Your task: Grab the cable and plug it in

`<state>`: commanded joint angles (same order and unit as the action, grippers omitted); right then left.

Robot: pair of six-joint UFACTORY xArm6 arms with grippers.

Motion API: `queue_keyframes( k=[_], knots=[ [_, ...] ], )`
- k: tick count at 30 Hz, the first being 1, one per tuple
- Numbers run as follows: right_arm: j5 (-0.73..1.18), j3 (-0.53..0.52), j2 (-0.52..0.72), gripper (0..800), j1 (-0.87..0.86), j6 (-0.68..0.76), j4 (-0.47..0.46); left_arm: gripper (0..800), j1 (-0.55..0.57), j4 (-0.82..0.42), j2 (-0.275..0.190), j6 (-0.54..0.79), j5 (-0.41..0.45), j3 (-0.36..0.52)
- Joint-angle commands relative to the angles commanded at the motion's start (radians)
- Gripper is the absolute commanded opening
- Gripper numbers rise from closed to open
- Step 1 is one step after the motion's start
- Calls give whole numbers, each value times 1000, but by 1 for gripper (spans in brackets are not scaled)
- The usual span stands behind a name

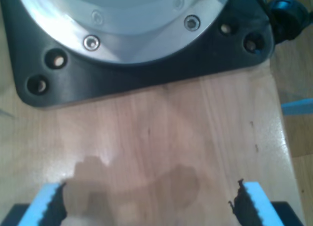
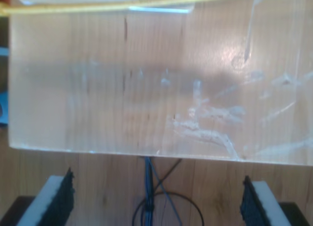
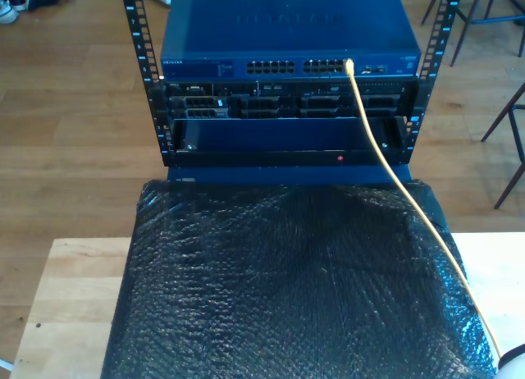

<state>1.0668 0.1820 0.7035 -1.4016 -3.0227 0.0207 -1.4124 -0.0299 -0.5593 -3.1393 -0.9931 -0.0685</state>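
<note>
My first claw [image 1: 146, 204] stands open, its two blue-backed fingers [image 1: 49, 204] wide apart with nothing between them. It hangs above a pale wooden counter [image 1: 161, 133]. Beyond the fingers, a black base plate [image 1: 146, 72] with bolt holes sits on that wood and carries a round silver flange [image 1: 132, 35] fixed with screws.

My second claw [image 2: 156, 201] is likewise open and empty, with white-backed fingers [image 2: 54, 201] set well apart. Between them, lower down, a bundle of thin blue and black wires [image 2: 149, 196] lies on a wooden floor. Past the fingers runs a scuffed, pale board [image 2: 146, 89]. The cable [image 2: 122, 6] crosses its far edge as a yellow line, clear of the claw.

In the exterior view, a sheet of black bubble wrap [image 3: 287, 289] covers the near surface, with light wood [image 3: 66, 297] showing at either side. The cable [image 3: 410, 207] rises from the lower part of the exterior view's right, crosses the wrap's right-hand part and slants up to the rack [image 3: 287, 108] behind. Its far end meets the row of ports on the blue switch [image 3: 287, 38] on top of the rack, toward the exterior view's right. Whether the plug is fully seated cannot be told. Wooden floor [image 3: 74, 125] surrounds the rack.
</note>
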Motion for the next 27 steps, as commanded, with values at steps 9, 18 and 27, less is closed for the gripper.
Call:
queue_keyframes(
  k=[9, 18, 27],
  knots=[
    [-9, -52, 38, 799, -3, 0, -38, 800, 0, 0, 0, 0, 0, 0],
    [-100, -117, 12, 799, -3, 2, -55, 800, 0, 0, 0, 0, 0, 0],
    [-163, -150, -23, 799, -3, 2, -55, 800, 0, 0, 0, 0, 0, 0]
  ],
)
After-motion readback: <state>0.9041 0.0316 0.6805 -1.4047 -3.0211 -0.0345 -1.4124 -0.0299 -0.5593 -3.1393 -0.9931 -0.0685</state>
